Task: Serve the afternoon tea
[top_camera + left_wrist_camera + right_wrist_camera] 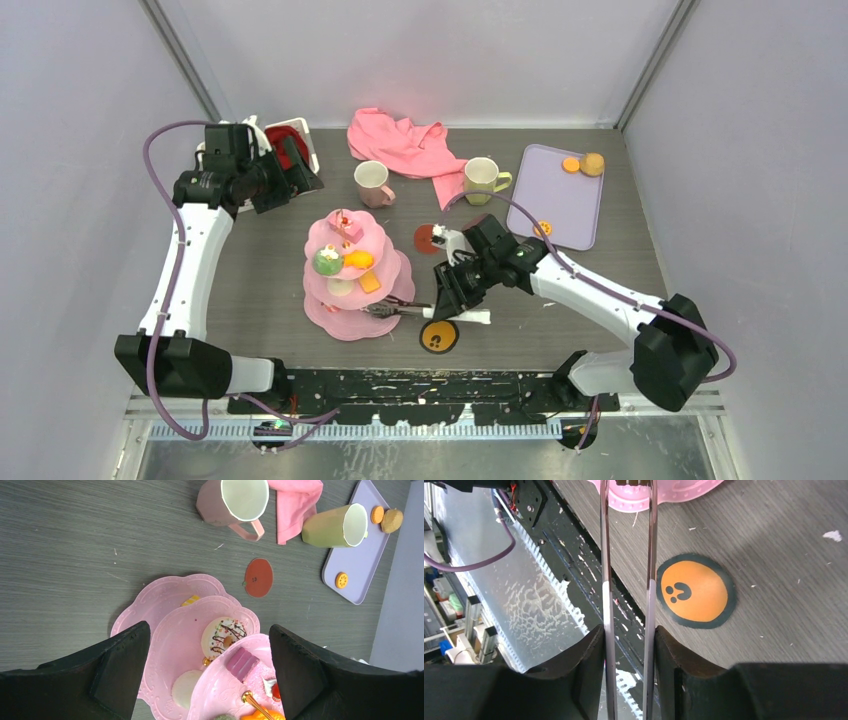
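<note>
Stocking the cake stand [340, 322] at mid-worktop, by the look of it. Gripping tongs [606, 555] in the right pincer [629, 640], tips at the lowest tier; cannot tell whether carrying a treat. Holding the left pincer [207, 626] spread wide, grasping nothing. Next, probably: ease tongs apart, then fetch biscuits [583, 163] from the tray [560, 215].

Lab test cell, white panel walls [430, 50], metal corner posts [655, 62], grey tabletop [260, 290]
</note>
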